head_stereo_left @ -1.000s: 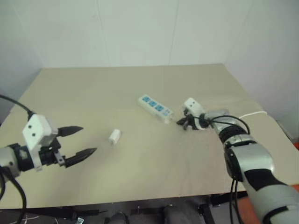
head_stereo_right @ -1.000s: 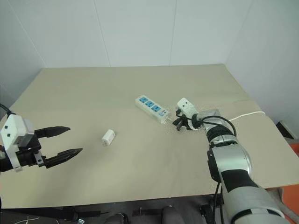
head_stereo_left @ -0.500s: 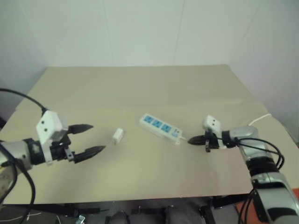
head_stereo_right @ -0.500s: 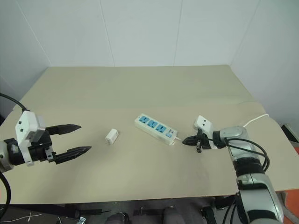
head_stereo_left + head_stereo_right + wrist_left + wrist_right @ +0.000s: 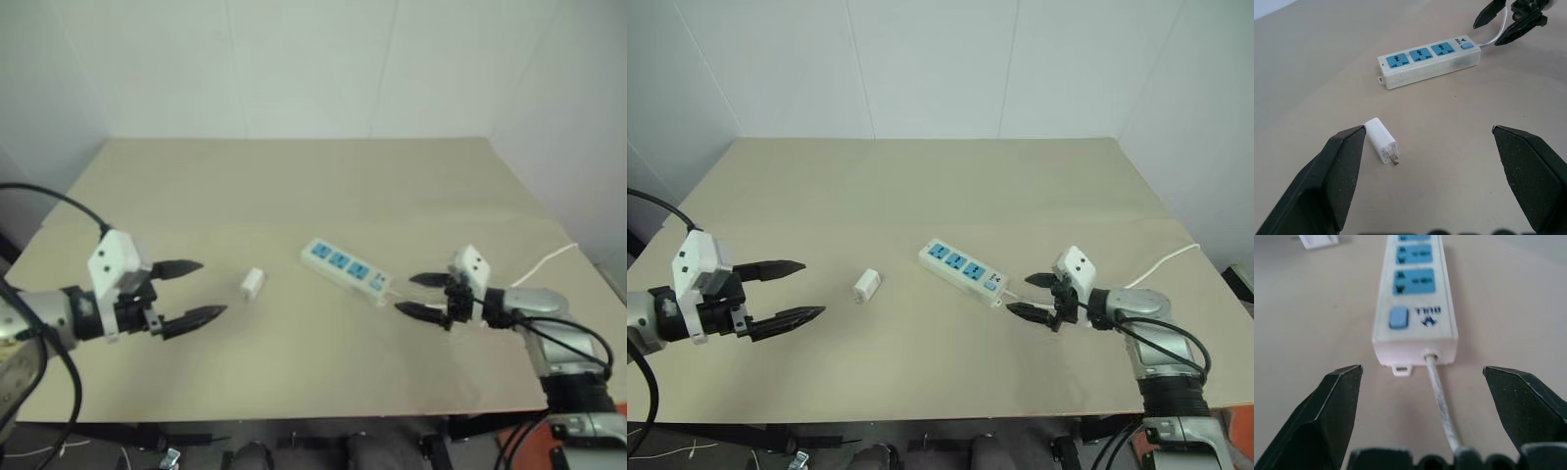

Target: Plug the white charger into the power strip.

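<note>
A: Item one, white charger (image 5: 866,286)?
B: Lying flat on the bench (image 5: 921,186), prongs showing, loose, at about 9 o'clock from the power strip (image 5: 963,272), well apart from it.

A: Power strip?
B: Flat near bench centre, three blue sockets up, switch end and thin white cable (image 5: 1164,259) toward 3 o'clock.

A: Left gripper (image 5: 791,291)?
B: At 9 o'clock of the charger, near it, fingers wide, holding nothing.

A: Right gripper (image 5: 1031,296)?
B: Just beside the strip's switch end, fingers wide either side of the cable, gripping nothing.
</note>
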Available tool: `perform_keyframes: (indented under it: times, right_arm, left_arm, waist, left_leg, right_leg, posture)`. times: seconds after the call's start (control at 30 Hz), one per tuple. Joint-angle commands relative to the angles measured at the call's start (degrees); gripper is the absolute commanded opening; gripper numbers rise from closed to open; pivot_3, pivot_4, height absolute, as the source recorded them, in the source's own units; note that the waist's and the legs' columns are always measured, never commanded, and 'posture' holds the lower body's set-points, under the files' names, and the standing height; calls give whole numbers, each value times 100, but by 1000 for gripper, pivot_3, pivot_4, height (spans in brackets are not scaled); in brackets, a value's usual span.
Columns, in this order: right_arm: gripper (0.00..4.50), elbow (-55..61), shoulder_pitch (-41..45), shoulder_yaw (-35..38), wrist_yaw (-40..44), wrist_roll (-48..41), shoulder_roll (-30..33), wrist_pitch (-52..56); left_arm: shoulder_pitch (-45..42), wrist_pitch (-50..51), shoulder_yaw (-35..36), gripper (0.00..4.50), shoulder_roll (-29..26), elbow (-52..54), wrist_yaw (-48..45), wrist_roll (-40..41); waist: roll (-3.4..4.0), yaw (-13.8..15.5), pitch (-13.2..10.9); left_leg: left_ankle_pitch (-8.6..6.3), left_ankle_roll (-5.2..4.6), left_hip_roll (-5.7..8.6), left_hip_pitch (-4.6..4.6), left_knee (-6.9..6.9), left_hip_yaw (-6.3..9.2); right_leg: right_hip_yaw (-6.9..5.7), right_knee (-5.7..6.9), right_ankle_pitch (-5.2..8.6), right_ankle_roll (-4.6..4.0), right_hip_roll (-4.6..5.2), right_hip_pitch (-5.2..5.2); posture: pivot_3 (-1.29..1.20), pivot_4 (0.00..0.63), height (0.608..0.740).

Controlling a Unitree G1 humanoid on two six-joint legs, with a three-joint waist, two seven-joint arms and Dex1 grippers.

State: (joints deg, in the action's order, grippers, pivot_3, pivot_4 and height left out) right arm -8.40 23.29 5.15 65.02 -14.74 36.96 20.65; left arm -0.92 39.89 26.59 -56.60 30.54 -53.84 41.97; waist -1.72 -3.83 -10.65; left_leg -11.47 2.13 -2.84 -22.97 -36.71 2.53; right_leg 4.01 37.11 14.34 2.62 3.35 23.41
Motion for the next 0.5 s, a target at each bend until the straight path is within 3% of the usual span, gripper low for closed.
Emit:
perform_keyframes:
  times: [0.03, 0.2, 0.5]
  right_arm:
    - [4464, 250, 3, 244, -80, -400, -137, -158]
    - [4464, 80, 99, 225, -635, -466, -880, -807]
    - [4464, -1878, 654, -57, -992, 123, -1629, -2930]
  left_arm:
    - [-33, -113, 144, 4500, -83, 51, -63, -3]
    - [-46, -100, 170, 4500, -94, 60, -90, 7]
    - [-70, -42, 266, 4500, -194, 120, -153, 71]
  waist:
    - [0, 0, 0]
    - [0, -13, 0]
    - [2, -6, -1]
  left_leg:
    - [0, 0, 0, 2, 0, 0]
    - [0, 0, -2, 4, 0, 0]
    - [0, 0, -1, 2, 0, -1]
  right_leg:
    - [0, 0, 0, 0, 0, -2]
    - [0, 1, 1, 0, -2, -2]
    - [0, 0, -2, -2, 0, -2]
  posture:
    - [0, 150, 740]
    - [0, 150, 740]
    - [0, 150, 740]
